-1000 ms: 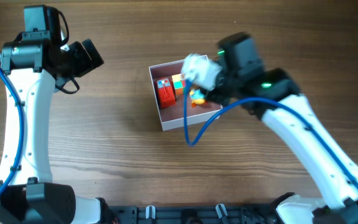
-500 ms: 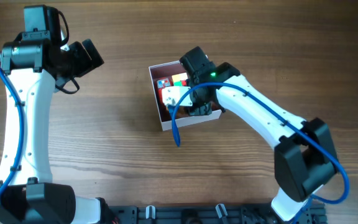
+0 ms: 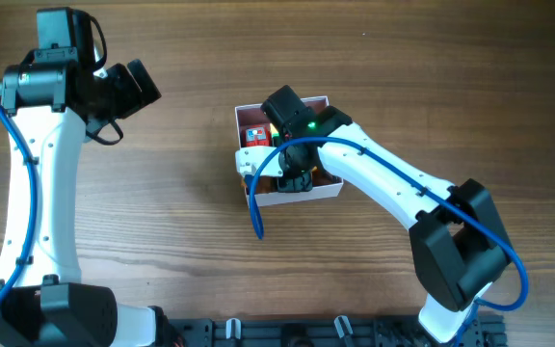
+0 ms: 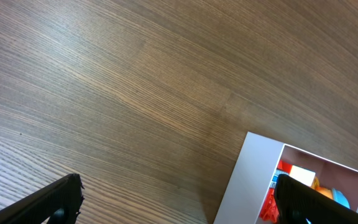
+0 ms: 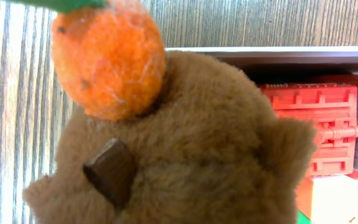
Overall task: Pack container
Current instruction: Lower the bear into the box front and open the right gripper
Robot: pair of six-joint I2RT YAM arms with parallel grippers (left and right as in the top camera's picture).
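Note:
The container (image 3: 297, 200) is a small white-walled box at the table's middle, holding a red block toy (image 3: 255, 137) and other coloured toys. My right gripper (image 3: 292, 173) is down inside it, its fingers hidden. In the right wrist view a brown plush toy (image 5: 185, 143) with an orange ball (image 5: 107, 62) on its head fills the frame, held close to the camera beside the red toy (image 5: 316, 118) and the box wall (image 5: 278, 55). My left gripper (image 3: 138, 82) is open and empty at the far left. Its wrist view (image 4: 179, 193) shows the container's wall (image 4: 247, 180).
A blue cable (image 3: 256, 217) loops from the right arm down in front of the box. The wooden table (image 3: 162, 222) lies bare around the box. The left arm's column stands along the left edge.
My right arm has swung left and lowered its gripper into the box. The box has shifted slightly. The left arm has not moved.

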